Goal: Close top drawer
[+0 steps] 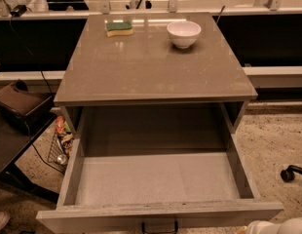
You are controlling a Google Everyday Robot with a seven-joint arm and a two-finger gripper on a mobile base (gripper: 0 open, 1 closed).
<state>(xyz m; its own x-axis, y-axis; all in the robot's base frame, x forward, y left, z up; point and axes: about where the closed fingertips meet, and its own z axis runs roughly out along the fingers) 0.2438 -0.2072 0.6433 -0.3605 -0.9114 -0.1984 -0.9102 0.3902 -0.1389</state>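
Note:
The top drawer (160, 209) is pulled far out of the grey cabinet (156, 67) and stands open toward me. Its inside is bare pale grey. Its small black bar handle (160, 226) shows at the bottom edge of the view, in the middle of the front panel. Only a white rounded part of my arm (280, 226) shows at the bottom right corner, just in front of the drawer's right front corner. My gripper is out of view below the frame.
A white bowl (183, 33) and a green-yellow sponge (119, 28) sit at the back of the cabinet top. A dark stand (19, 130) and a wire basket with packets (61, 143) are at the left. A chair caster (287, 174) is at the right.

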